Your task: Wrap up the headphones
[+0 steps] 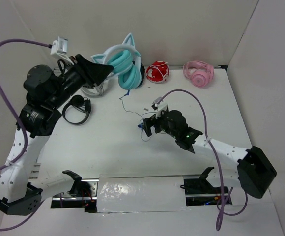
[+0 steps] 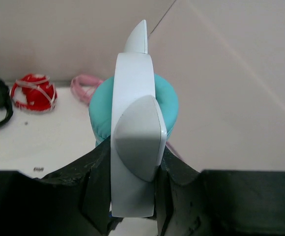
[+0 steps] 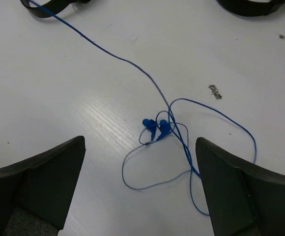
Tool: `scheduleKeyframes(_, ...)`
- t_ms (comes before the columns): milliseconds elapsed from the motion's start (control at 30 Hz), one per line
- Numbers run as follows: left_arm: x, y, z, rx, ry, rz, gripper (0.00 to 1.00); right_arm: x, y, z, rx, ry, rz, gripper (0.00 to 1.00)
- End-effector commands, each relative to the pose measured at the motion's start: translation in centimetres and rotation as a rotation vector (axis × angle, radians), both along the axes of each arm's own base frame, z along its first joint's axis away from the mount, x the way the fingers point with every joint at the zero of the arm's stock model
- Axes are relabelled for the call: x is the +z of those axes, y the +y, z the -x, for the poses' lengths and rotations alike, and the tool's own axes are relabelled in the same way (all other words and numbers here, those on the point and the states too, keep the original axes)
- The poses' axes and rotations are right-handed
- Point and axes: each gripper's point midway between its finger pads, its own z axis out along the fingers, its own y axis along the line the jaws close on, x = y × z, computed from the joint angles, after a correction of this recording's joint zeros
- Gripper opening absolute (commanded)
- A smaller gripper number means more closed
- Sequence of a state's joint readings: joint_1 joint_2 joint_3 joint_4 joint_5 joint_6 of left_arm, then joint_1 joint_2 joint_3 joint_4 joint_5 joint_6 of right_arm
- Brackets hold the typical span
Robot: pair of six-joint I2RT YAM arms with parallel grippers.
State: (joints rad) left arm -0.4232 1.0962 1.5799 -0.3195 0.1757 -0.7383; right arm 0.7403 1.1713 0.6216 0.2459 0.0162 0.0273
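- Two or three loose loops of cable (image 3: 123,60) lie on the table (image 3: 59,88) directly under the right hand (image 3: 140,147). Two blue earbuds sit among them, between the fingers. That hand is spread wide and holds nothing.
- I judge the cable thin, limp and nearly weightless. A pinch on one strand would likely slip, and the loops may snag on each other when pulled. The earbuds look like the best hold, being the only firm, bulky pieces. Failing that, take several strands bunched together.
- From the heap, a single strand runs ahead of the right hand and off to its left, toward the headphones (image 1: 128,66).
- The left hand (image 2: 132,196) is clamped on the pale headband (image 2: 132,98), one finger on each side, with a cat ear just past the grip. It carries the headphones upright.
- A teal cup (image 2: 164,98) sits beyond the fingers. The cups hang clear of the table.
- The headphones probably handle as light. The band looks stiff and smooth, so it may twist or slide as the cable is wound round it.
- The cups are soft padding that would give under pressure and make a poor hold. The ears look thin and breakable, so keep fingers off them.
- Farther ahead of the left hand, red headphones (image 2: 33,92) and pink headphones (image 2: 83,86) lie by the back wall, apart from the work.
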Motion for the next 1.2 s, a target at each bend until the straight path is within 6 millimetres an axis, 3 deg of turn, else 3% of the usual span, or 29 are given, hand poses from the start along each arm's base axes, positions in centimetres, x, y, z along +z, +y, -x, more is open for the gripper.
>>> scheduleKeyframes(0,7.8,1.1,2.1,0.007,-0.198,0.114,0.0,5.7,4.1,-1.4,0.101,-0.167,-0.154,1.0)
scheduleKeyframes(267,11.1,1.1,5.2,-0.064,-0.284,0.129,0.0,6.4,9.0,-2.5,0.197,-0.225,-0.154,1.0)
scheduleKeyframes(500,11.2,0.5,8.2,-0.172,-0.323,0.097,0.0,4.4,12.6,-3.8,0.233,-0.191,-0.183,0.97)
scheduleKeyframes(600,10.9,0.5,9.7,-0.212,-0.348,0.087,0.0,4.3,14.2,-3.0,0.302,-0.154,-0.235,0.82)
scheduleKeyframes(633,10.6,0.4,10.4,-0.238,-0.354,0.079,0.0,4.0,14.4,-2.9,0.32,-0.137,-0.234,0.65)
scheduleKeyframes(700,10.4,0.3,11.1,-0.26,-0.368,0.066,0.0,3.6,15.4,-2.6,0.363,-0.116,-0.233,0.44)
scheduleKeyframes(733,10.1,0.1,11.3,-0.278,-0.364,0.053,0.0,3.4,15.3,-2.7,0.361,-0.111,-0.225,0.27)
scheduleKeyframes(833,8.7,-0.3,11.2,-0.308,-0.347,0.005,0.0,2.6,14.3,-3.3,0.308,-0.086,-0.208,0.03)
scheduleKeyframes(933,6.2,-1.2,10.6,-0.355,-0.325,-0.069,0.0,1.9,12.0,-4.2,0.275,-0.041,-0.171,0.0)
scheduleKeyframes(1000,4.3,-2.2,11.1,-0.442,-0.339,-0.131,0.0,2.4,9.6,-5.8,0.21,-0.043,-0.158,0.0)
scheduleKeyframes(1033,2.8,-2.6,10.8,-0.465,-0.305,-0.147,0.0,1.8,8.6,-6.0,0.188,-0.014,-0.132,0.0)
scheduleKeyframes(1067,1.8,-2.8,10.6,-0.483,-0.284,-0.163,0.0,3.0,6.7,-7.4,0.139,-0.029,-0.133,0.0)
scheduleKeyframes(1100,-0.5,-3.3,10.3,-0.523,-0.255,-0.199,0.0,2.1,5.1,-7.9,0.079,0.012,-0.088,0.0)
scheduleKeyframes(1133,-1.9,-3.5,10.0,-0.535,-0.23,-0.213,0.0,4.3,4.2,-8.3,0.055,-0.017,-0.085,0.0)
scheduleKeyframes(1167,-2.9,-3.5,10.0,-0.538,-0.228,-0.225,0.0,4.7,2.8,-9.0,0.016,-0.026,-0.056,0.0)
